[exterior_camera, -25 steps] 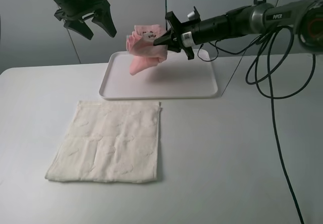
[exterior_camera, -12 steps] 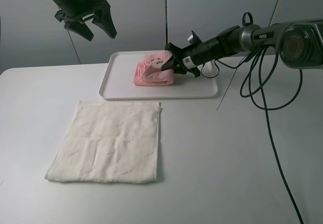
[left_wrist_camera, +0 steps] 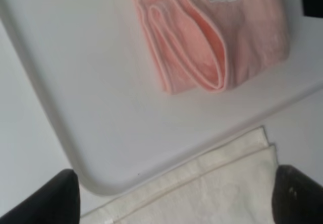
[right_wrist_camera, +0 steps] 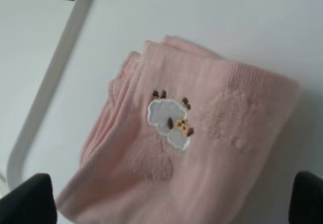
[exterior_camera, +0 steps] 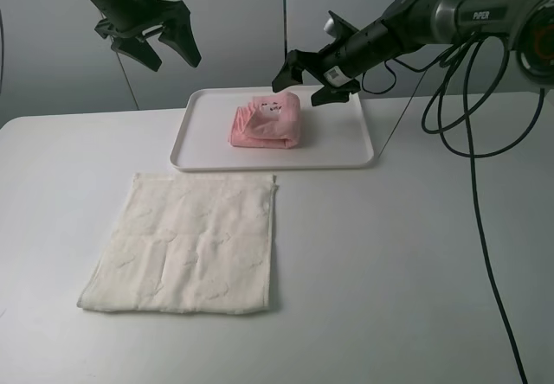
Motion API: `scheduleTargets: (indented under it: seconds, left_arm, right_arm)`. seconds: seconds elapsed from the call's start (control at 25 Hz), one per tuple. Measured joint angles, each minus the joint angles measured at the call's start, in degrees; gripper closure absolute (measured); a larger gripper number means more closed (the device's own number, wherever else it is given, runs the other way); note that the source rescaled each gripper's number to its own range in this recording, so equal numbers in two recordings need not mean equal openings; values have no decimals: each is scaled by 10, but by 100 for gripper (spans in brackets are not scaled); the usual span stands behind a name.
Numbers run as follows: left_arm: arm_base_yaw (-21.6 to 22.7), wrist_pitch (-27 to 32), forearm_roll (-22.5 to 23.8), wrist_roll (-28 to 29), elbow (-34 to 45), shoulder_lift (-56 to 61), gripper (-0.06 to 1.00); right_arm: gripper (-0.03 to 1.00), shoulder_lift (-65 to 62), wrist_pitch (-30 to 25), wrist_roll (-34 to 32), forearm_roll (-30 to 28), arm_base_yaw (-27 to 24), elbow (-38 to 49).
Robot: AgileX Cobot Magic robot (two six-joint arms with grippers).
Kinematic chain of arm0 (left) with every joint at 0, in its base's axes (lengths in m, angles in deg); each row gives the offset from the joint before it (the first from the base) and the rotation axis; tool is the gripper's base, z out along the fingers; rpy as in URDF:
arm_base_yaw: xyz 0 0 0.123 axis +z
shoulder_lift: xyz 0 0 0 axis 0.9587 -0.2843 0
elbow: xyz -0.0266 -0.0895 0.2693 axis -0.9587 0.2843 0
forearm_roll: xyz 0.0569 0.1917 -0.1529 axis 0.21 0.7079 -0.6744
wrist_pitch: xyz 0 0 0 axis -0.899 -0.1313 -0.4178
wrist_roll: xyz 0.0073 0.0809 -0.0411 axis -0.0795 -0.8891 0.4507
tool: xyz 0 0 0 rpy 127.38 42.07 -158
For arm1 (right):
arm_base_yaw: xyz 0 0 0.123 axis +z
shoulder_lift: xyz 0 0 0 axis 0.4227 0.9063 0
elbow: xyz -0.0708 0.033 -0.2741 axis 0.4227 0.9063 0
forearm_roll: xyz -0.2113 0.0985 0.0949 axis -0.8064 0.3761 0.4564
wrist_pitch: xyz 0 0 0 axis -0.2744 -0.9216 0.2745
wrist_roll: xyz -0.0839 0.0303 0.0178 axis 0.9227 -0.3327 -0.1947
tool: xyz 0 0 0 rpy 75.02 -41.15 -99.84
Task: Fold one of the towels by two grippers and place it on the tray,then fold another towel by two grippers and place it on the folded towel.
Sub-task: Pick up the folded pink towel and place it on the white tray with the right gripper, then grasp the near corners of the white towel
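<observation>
Judging from the layout, the task stands roughly half done. On the desk (exterior_camera: 415, 272), the cream towel (exterior_camera: 186, 241) lies flat and unfolded, just in front of the tray (exterior_camera: 333, 139). The pink towel (exterior_camera: 267, 120) sits folded on the tray, free of both claws; its fold appears loose, though the views are soft. The right claw (exterior_camera: 299, 90) hovers spread near it. The left claw (exterior_camera: 171, 58) hangs spread, well apart. Remaining: fold the cream towel and stack it on the pink towel.
</observation>
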Motion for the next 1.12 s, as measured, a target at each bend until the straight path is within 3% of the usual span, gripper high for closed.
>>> scheduleTargets:
  seconds: [0.16,0.28,0.4,0.64,0.76,1.0,1.12]
  left_arm:
    - [0,0,1,-21,1,15,-3]
    - [0,-1,1,-40,17,44,-3]
    - [0,-1,2,-65,67,85,-3]
    - [0,-2,15,-134,247,190,-3]
    - [0,-18,19,-190,358,251,-3]
    - [0,-60,67,-314,505,344,-3]
    - [0,-70,71,-383,553,364,-3]
  right_arm:
    - [-3,-82,-29,-33,-131,0,0]
    - [-3,-130,-52,-51,-173,-1,6]
    - [-3,-179,-57,-54,-184,-1,64]
    - [-3,-306,6,-27,-186,-1,282]
    - [-3,-377,10,-1,-186,-1,369]
    - [-3,-471,-21,85,-186,4,475]
    - [-3,-486,-24,138,-188,51,510]
